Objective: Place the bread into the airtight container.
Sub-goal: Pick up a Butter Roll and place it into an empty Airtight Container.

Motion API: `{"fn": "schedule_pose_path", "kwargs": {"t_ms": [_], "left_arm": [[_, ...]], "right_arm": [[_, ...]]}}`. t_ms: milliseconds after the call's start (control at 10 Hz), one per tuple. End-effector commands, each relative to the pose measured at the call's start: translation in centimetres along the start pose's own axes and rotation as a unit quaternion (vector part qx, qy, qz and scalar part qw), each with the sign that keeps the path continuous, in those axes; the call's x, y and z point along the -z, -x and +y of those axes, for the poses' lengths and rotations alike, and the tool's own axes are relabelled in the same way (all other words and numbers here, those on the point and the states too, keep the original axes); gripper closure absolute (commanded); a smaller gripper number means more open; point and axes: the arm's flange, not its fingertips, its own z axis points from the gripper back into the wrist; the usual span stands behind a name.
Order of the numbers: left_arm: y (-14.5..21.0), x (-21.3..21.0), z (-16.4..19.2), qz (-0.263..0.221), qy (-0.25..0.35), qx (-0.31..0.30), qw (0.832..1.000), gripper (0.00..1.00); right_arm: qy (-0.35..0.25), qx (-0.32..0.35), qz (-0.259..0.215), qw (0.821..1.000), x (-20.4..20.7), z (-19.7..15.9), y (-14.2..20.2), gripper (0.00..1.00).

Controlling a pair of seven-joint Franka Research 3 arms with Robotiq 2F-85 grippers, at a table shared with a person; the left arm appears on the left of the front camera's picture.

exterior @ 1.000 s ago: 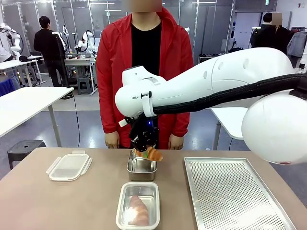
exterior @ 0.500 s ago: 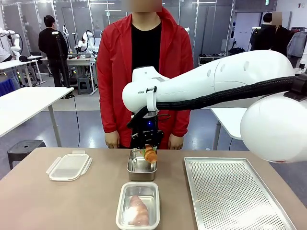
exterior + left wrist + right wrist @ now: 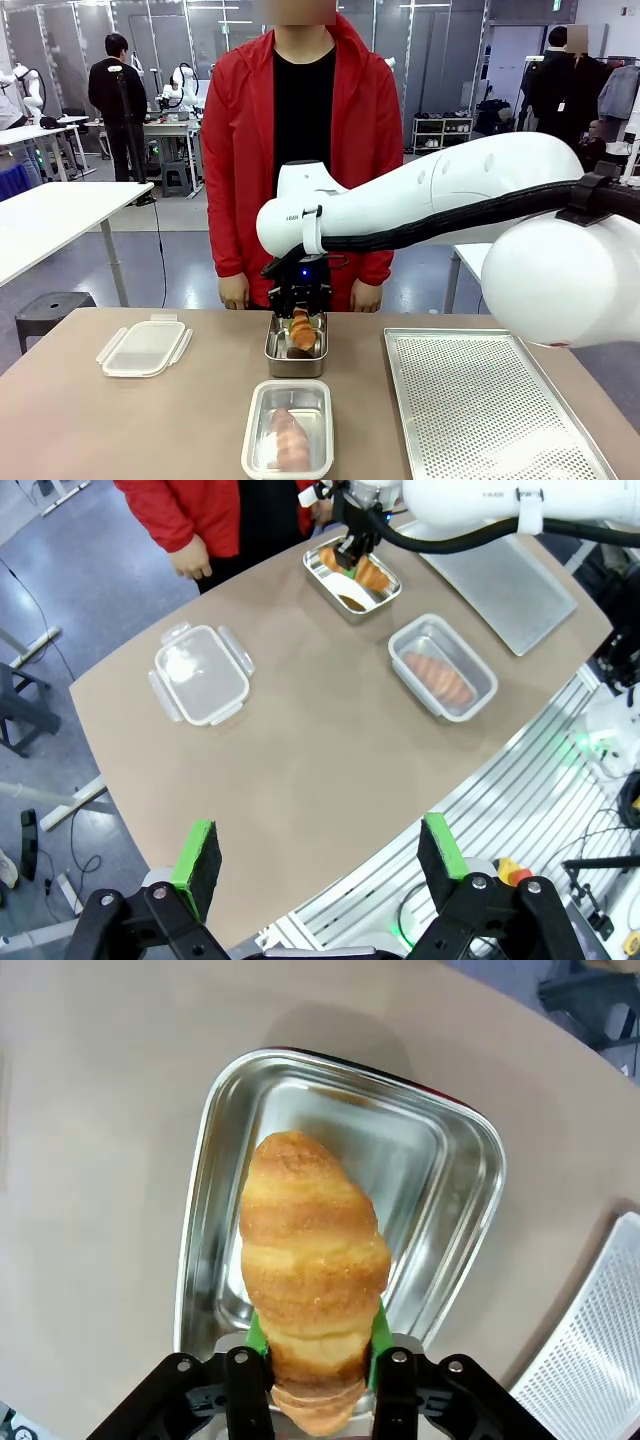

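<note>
Right gripper (image 3: 312,1360) has swung the golden croissant (image 3: 312,1260) down into the steel container (image 3: 455,1200) at the table's far edge, green pads flanking it; grip unclear.

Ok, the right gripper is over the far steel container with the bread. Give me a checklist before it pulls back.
1. Golden croissant-shaped bread is over the far rectangular steel container: ok.
2. Right gripper has let go: cannot tell; the green pads still flank the bread's end.
3. Bread lies flat inside: not ok; in the front view it stands steeply.
4. Near steel container already holds its bread: ok.
5. Clear plastic lid lies apart on the brown table: ok.
6. Left gripper is open and away from the containers: ok.
</note>
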Motion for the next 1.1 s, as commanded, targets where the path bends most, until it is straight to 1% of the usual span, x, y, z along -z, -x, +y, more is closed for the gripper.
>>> {"fn": "schedule_pose_path", "kwargs": {"t_ms": [0, 100, 500, 600, 700, 1000], "left_arm": [[-0.25, -0.11, -0.08, -0.003, 0.006, 0.005, 1.000, 0.00], [-0.25, -0.11, -0.08, -0.003, 0.006, 0.005, 1.000, 0.00], [-0.25, -0.11, -0.08, -0.003, 0.006, 0.005, 1.000, 0.00], [-0.25, -0.11, -0.08, -0.003, 0.006, 0.005, 1.000, 0.00], [-0.25, -0.11, -0.08, -0.003, 0.006, 0.005, 1.000, 0.00], [-0.25, -0.11, -0.08, -0.003, 0.006, 0.005, 1.000, 0.00]], "right_arm": [[0.007, 0.016, -0.014, 1.000, -0.34, 0.84, -0.82, 0.11], [0.006, 0.017, -0.014, 1.000, -0.33, 0.80, -0.75, 0.00], [0.008, 0.018, -0.025, 0.999, -0.47, 0.66, -0.34, 0.00], [0.016, 0.008, -0.022, 1.000, -0.21, 0.22, -0.09, 0.00], [-0.004, 0.000, -0.010, 1.000, -0.24, 0.32, -0.39, 0.00], [-0.004, 0.000, -0.010, 1.000, -0.24, 0.32, -0.39, 0.00]]}}
